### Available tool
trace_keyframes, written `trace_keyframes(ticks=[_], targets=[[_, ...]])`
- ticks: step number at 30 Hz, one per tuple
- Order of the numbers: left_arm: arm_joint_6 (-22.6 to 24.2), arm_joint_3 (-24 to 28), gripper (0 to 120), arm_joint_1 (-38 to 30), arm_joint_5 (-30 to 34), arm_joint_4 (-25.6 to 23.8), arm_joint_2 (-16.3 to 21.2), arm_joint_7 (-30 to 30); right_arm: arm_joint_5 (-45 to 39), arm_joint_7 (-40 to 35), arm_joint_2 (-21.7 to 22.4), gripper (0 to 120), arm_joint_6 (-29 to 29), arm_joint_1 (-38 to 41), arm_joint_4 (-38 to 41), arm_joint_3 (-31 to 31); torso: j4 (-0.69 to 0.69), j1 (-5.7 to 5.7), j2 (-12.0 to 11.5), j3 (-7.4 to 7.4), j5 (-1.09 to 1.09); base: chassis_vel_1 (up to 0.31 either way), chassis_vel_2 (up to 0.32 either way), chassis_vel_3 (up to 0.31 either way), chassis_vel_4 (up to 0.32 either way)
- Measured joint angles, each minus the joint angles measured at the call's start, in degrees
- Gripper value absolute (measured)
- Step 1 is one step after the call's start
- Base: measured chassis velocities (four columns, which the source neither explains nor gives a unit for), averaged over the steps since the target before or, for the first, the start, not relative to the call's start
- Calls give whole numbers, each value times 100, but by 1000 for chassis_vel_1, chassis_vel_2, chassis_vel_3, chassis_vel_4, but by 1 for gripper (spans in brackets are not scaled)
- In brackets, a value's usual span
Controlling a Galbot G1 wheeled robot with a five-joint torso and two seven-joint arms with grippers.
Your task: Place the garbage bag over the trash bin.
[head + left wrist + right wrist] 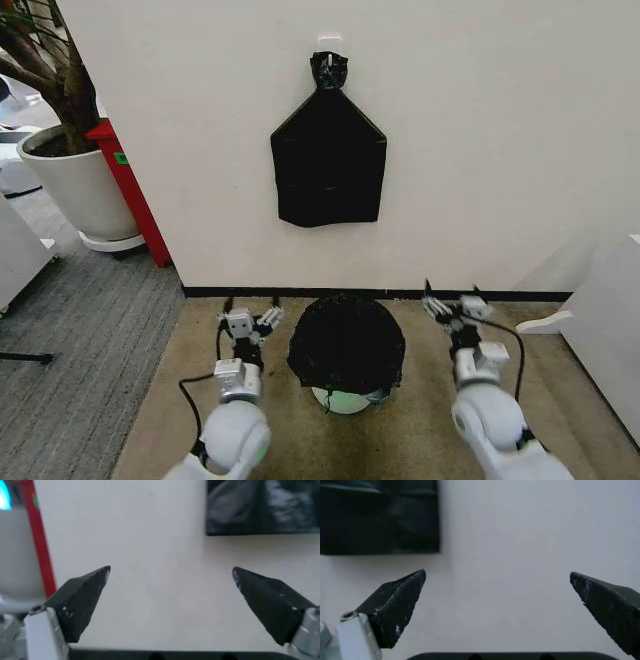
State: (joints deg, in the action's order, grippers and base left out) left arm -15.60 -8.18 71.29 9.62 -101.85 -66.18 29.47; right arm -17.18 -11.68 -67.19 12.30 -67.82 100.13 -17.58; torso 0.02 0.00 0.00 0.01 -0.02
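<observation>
Beige carpet (420, 440) runs to a cream wall (500, 150), and against it stands the trash bin (344, 401), its cream base peeking out under the garbage bag (346, 342) draped across its top. My left gripper (252, 322) and right gripper (450, 303) flank it, jaws apart, gripping nothing. I judge the bag loosely settled; an uneven drape could slide off one side, and a nudge from either arm might tip the light bin.

Loose glossy black plastic garbage bag (346, 345) hides most of the round cream-white plastic trash bin (343, 401). Flat black wall bundle (264, 506) cropped in both wrist views. Potted tree (45, 75) cut off at frame edge.
</observation>
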Motion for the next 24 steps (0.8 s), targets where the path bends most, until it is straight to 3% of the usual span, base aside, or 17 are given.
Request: trace_keyframes(ticks=[6,11,24], targets=[[-9,-48,93,-164,78,217,246,46,55,155,-73,100,295,233,-276,147,-1,0,0,0,1,0,0,0,0],[460,19,93,-77,435,117,173,62,37,25,-86,100,241,-14,-150,56,-2,0,0,-1,1,0,0,0,0],[661,-10,91,-7,529,31,99,-14,-51,137,-93,100,156,-197,-37,-178,-2,0,0,-1,2,0,0,0,0]])
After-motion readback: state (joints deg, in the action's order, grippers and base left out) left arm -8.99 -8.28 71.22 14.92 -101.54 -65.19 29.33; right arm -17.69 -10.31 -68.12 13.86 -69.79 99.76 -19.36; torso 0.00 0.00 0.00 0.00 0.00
